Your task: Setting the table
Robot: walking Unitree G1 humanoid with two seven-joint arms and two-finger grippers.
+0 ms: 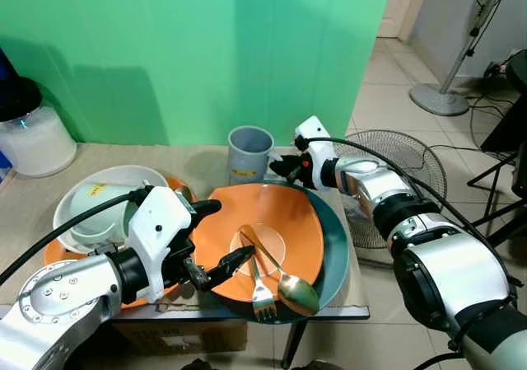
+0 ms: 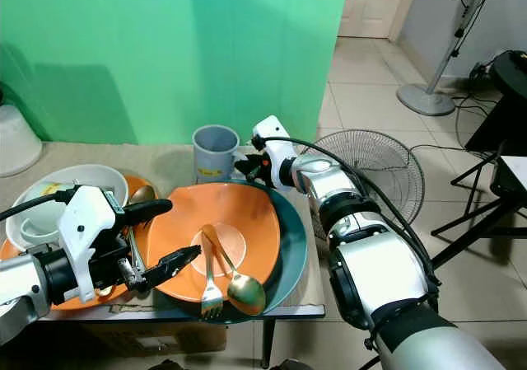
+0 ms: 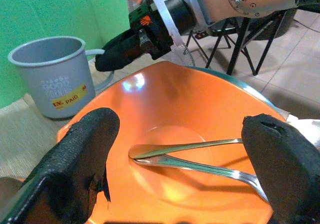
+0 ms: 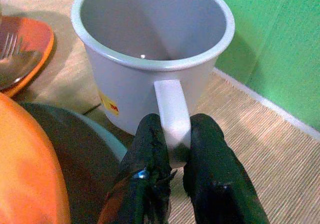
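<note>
on the mat-covered table (image 1: 206, 160) the orange plate (image 1: 276, 222) hides most of the teal plate (image 1: 339, 242) beneath it, our left gripper (image 1: 216, 238) spread wide at its rim, our right gripper (image 4: 172, 156) clamped on the grey mug's (image 4: 150, 59) handle.

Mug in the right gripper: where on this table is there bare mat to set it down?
The right gripper pinches the grey mug by its handle. Bare mat lies along the green wall, between the white bowl and the mug. The front is crowded: the orange plate with fork and spoon, and the open left gripper at its rim.
</note>
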